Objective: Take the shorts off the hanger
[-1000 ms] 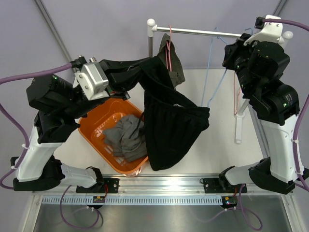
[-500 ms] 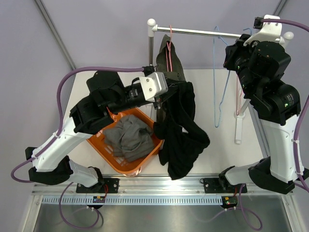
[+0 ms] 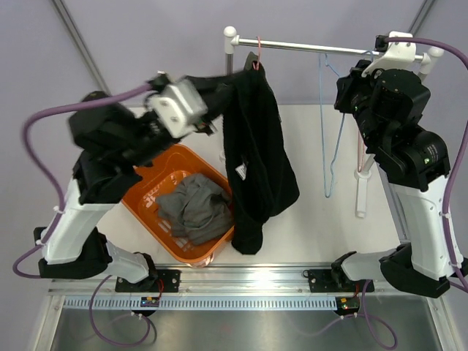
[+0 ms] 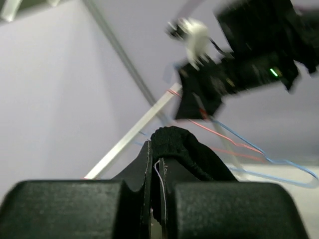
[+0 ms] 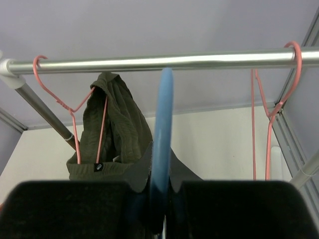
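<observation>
The black shorts (image 3: pixel 256 161) hang long and limp from my left gripper (image 3: pixel 221 93), which is raised near the rail's left end and shut on a fold of their cloth (image 4: pixel 184 149). In the left wrist view the jaws (image 4: pixel 157 164) pinch the black fabric. My right gripper (image 3: pixel 349 72) is up by the rail and shut on the bare blue hanger (image 3: pixel 330 131). In the right wrist view the hanger's blue wire (image 5: pixel 163 114) runs between the closed fingers (image 5: pixel 162 174). No shorts are on the blue hanger.
Olive shorts (image 5: pixel 117 129) hang on a pink hanger (image 5: pixel 70 107) at the left of the metal rail (image 5: pixel 199 60). A bare pink hanger (image 5: pixel 271 109) hangs at the right. An orange basket (image 3: pixel 142 194) with a grey garment (image 3: pixel 191 208) sits on the table.
My left arm swung right, then moved back toward the rail with the black shorts. They went from stretched to hanging straight down. The blue hanger swung slightly; my right arm barely moved.
</observation>
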Available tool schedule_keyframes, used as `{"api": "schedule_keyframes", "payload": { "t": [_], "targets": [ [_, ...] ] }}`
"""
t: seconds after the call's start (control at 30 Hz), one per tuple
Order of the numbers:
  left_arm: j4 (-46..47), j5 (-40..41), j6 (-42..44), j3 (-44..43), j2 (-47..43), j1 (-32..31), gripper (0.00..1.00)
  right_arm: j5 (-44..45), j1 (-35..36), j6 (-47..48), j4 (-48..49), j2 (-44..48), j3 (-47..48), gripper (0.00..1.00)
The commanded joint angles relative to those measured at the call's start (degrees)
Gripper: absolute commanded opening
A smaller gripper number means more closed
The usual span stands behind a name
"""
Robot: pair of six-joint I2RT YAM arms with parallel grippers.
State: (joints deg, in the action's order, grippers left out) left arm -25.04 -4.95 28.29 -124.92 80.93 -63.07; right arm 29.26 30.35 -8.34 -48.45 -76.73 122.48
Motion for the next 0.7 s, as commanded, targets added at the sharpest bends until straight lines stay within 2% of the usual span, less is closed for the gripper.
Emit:
{"api": "schedule_keyframes", "payload": {
  "t": [0.0,0.13,0.3,0.37,0.5,0.63,0.67],
  "targets": [
    [19.3,8.6,10.3,-5.8,-5.4,0.0,0.00,-1.0,-0.3,0.1,2.3,2.4,-2.1,0.00],
    [29.2,13.0,17.2,-3.9,-7.6,0.0,0.00,-1.6,-0.3,-0.1,1.3,3.0,-4.4,0.00],
    [33.4,13.8,22.9,-0.4,-9.5,0.1,0.00,-1.3,-0.3,0.1,1.0,4.6,-6.5,0.00],
    [34.6,14.3,22.9,2.3,-10.5,0.0,0.00,-1.0,-0.3,0.2,1.0,5.0,-7.2,0.00],
    [30.8,15.0,19.7,6.3,-11.8,0.1,0.00,-1.2,-0.3,0.4,0.5,5.6,-7.5,0.00],
    [32.4,19.1,15.3,16.8,-14.4,0.1,0.00,-2.5,-0.3,0.3,0.9,6.3,-9.1,0.00],
    [33.0,21.8,14.3,22.8,-16.0,0.2,0.00,-2.7,-0.3,0.3,0.8,6.4,-9.4,0.00]
  ]
}}
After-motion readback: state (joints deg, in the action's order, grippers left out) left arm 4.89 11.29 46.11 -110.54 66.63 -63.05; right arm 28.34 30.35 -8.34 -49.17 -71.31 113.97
